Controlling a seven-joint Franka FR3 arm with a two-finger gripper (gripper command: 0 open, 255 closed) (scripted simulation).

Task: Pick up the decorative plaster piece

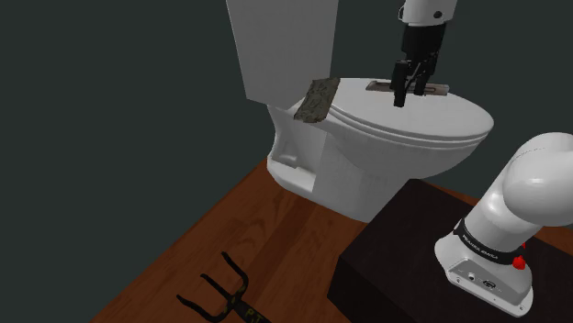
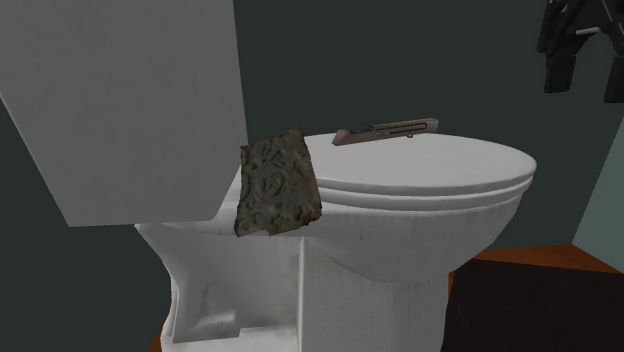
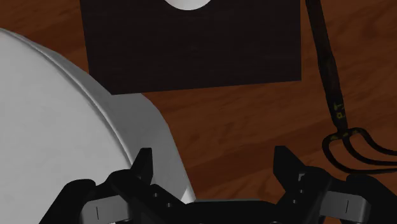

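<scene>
the gripper (image 1: 410,89) hangs with jaws spread, holding nothing; the carved plaster piece (image 1: 317,101) lies tilted at the toilet lid (image 1: 413,121) edge, well aside of the jaws and lower. probably stiff, brittle, weighty: pinch gently across its thin faces

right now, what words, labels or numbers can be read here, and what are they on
Nothing reads clearly.
On the fork tool lying on the floor: yellowish marks on the handle, too small to read.
On the dark band near the arm's base: pale lettering, too blurred to read.
On the toilet and plaster piece: none.
</scene>
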